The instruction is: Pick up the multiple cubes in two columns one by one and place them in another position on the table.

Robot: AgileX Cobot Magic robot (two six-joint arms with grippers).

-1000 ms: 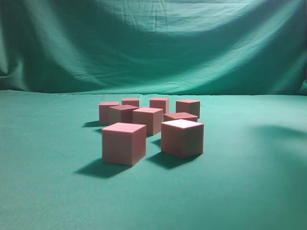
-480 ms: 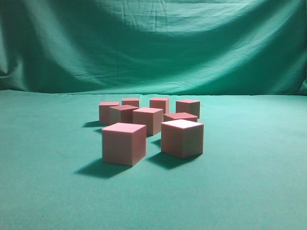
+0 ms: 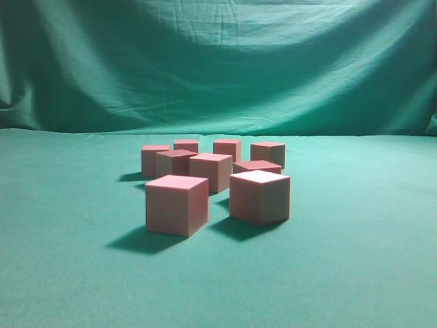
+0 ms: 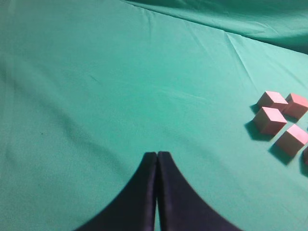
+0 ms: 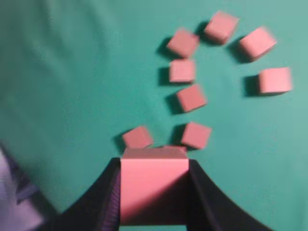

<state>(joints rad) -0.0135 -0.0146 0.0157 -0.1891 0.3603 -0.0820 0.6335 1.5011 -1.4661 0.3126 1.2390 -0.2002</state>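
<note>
Two hands hang above the surface [image 3: 75, 273]: the left hand [image 4: 157, 159] has its fingers pressed together on nothing, and the right hand [image 5: 154, 192] grips one cube [image 5: 153, 190] between its fingers. Smooth green cloth covers the surface, with a wrinkled green backdrop [image 3: 218, 61] behind. Loose cubes [image 5: 192, 98] sit clustered below and ahead of the right hand, well off to the left hand's right.

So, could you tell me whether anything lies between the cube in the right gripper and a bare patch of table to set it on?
Nothing visible does: the right gripper holds its cube above the group, and bare table lies open to one side.
</note>
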